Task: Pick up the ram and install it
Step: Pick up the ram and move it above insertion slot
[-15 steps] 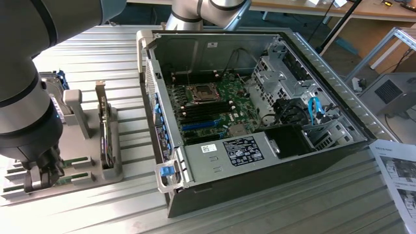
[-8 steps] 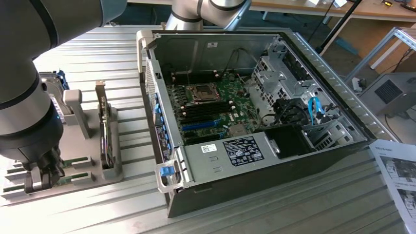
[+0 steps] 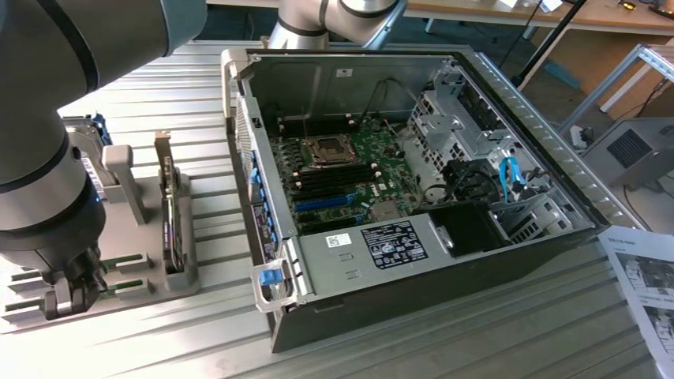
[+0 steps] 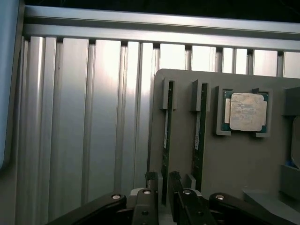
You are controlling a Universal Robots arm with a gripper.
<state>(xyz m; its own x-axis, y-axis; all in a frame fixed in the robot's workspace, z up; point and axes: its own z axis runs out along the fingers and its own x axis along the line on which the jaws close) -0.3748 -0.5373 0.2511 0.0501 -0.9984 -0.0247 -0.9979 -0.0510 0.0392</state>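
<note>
The gripper (image 4: 162, 180) hangs low over the tray (image 4: 243, 159) with its fingers (image 4: 151, 178) spread. One finger stands on each side of the ram (image 4: 165, 140), and neither appears to touch it. The ram lies on edge in its tray cradle, with its end brackets holding it upright. A second stick (image 4: 198, 136) sits just beside it in a matching cradle, and the processor (image 4: 247, 111) rests in its pocket beyond that. The step in hand looks like the grasp. To do it well, the thin board should be centred in the gap and the fingers squared to its flat faces. They should close evenly, so that neither pad pushes the board sideways against the brackets or towards the neighbouring stick. In the exterior view the gripper and tray sit at about eight o'clock on the ribbed table (image 4: 93, 117). The card (image 3: 166, 205) stands on edge at about nine o'clock. The open case (image 3: 526, 118) takes the middle, with its black slots (image 3: 335, 180) near the centre and well apart from the tray. A sheet of paper (image 3: 645, 276) lies at about four o'clock.
</note>
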